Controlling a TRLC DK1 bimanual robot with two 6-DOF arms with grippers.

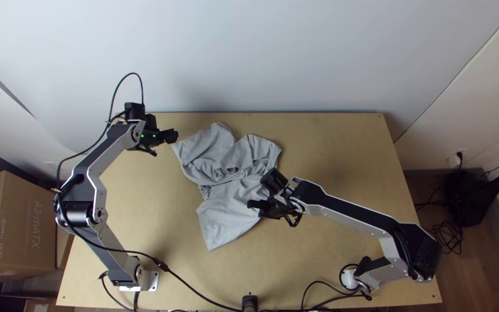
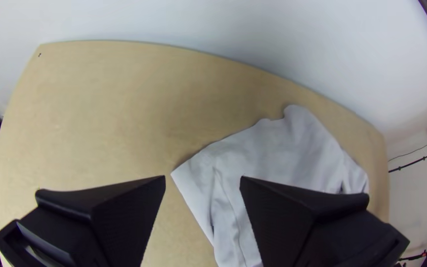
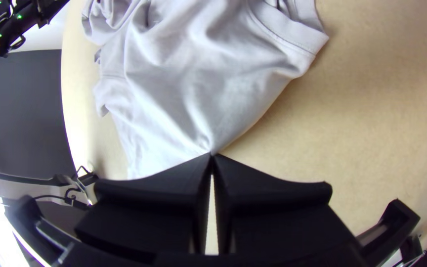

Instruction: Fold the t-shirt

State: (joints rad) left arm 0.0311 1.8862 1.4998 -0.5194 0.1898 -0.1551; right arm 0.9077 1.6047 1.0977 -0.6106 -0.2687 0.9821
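Grey t-shirt lies mid-worktop, bunched and wrinkled at the far part, flatter toward the near edge. Right pincer is at the shirt's right side, clenched on a bit of its edge; in the right wrist view, creases run into the right pincer's meeting tips. Left pincer is near the shirt's far left corner, released (wide gap in the left wrist view), no cloth between its fingers. Beyond the worktop: cardboard box at left, pale wall behind.
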